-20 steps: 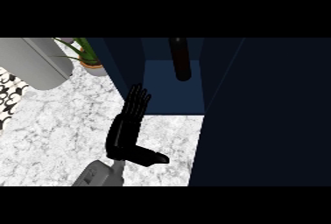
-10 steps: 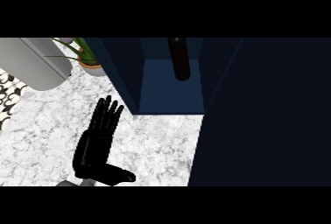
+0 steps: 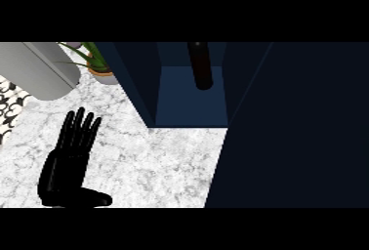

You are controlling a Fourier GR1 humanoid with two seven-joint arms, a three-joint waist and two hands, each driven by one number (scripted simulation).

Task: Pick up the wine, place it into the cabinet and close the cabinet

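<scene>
We see only one hand [image 3: 63, 168] of ours, glossy black all over, with long slim fingers [image 3: 79, 129] and a stubby thumb [image 3: 93, 199] below them. No markings, cables or screws show on its smooth surface.

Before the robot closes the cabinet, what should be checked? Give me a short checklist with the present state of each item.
1. Wine bottle is inside the cabinet, standing on its blue floor: ok.
2. Bottle released, no hand on it: ok.
3. Left hand is out of the opening, open over the marble counter, fingers straight: ok.
4. Cabinet door is closed: not ok, it stands open at the right.
5. Right hand ready at the door: cannot tell, it shows in no view.
6. Potted plant and grey cylinder stay left of the cabinet, away from the door's side: ok.
</scene>
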